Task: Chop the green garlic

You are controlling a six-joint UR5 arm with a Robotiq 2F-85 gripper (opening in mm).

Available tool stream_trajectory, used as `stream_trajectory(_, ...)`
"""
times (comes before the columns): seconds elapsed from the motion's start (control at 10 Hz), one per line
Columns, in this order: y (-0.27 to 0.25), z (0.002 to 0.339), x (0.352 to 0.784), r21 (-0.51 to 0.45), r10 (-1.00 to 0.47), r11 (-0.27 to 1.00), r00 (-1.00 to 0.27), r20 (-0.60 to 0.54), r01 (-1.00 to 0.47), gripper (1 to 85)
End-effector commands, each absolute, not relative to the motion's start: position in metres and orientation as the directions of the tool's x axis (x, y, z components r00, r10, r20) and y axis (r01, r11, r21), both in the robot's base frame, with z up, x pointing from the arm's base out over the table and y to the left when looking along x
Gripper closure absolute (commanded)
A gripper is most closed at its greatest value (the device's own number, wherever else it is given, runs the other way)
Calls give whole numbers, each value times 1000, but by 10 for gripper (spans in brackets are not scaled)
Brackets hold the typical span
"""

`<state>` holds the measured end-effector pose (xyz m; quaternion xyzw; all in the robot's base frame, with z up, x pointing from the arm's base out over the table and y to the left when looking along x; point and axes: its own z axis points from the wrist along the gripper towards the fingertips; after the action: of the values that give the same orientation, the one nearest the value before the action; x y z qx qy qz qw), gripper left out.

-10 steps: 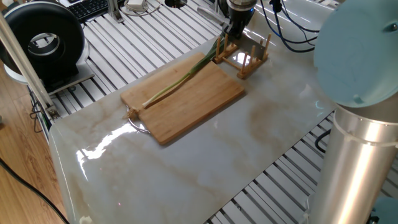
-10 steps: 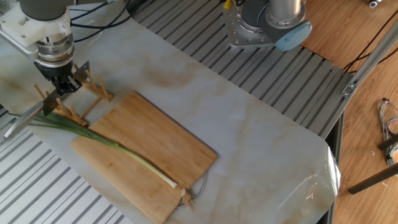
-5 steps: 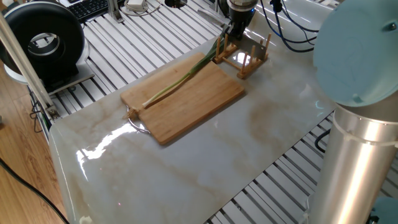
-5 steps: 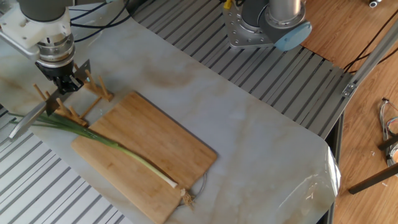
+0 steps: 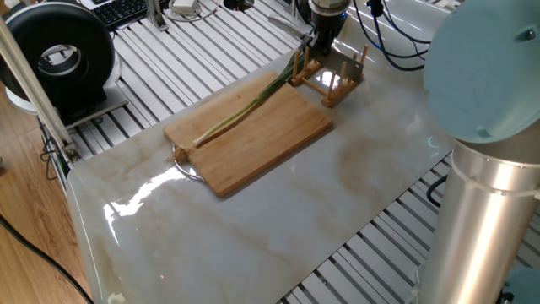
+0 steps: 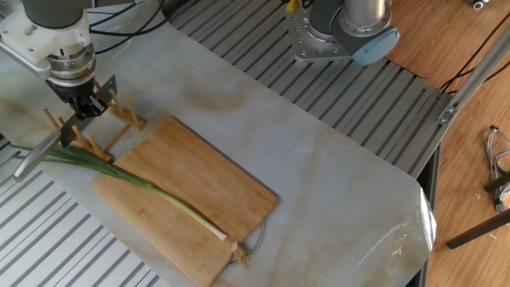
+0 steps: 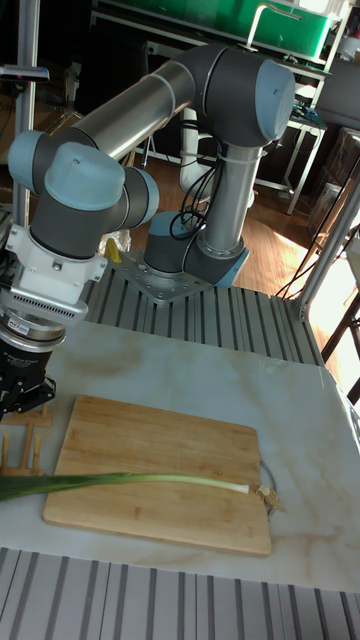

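The green garlic (image 5: 245, 108) (image 6: 151, 191) (image 7: 130, 482) lies lengthwise on the wooden board (image 5: 261, 143) (image 6: 199, 183) (image 7: 160, 440). Its pale root end is near the board's ringed end. Its green leaves run off the other end, beside the wooden rack (image 5: 339, 78) (image 6: 119, 119). My gripper (image 5: 319, 40) (image 6: 81, 110) (image 7: 20, 390) hangs just above that rack, over the leafy end. It is shut on the blade of a knife (image 5: 287, 23) (image 6: 40, 151), whose handle slants outward past the leaves. The tall fixed view hides the knife.
A black round device (image 5: 59, 55) stands at the far corner by a slatted aluminium surface. The arm's base (image 6: 343, 28) sits behind the marble sheet. A metal ring (image 5: 187, 169) hangs from the board's end. Black cables (image 5: 396, 51) trail behind the rack.
The gripper and knife have stayed at the same height above the rack. The garlic and the board have not moved.
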<state>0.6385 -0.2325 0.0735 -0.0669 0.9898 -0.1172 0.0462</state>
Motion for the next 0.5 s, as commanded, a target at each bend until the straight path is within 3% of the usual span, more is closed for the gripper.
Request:
stream_trajectory(0.0,-236,70,635,-231,-119,968,-990,-73,-99,747)
stream_trajectory(0.4,-235,66,634,-222,-123,969,-990,-67,-105,730)
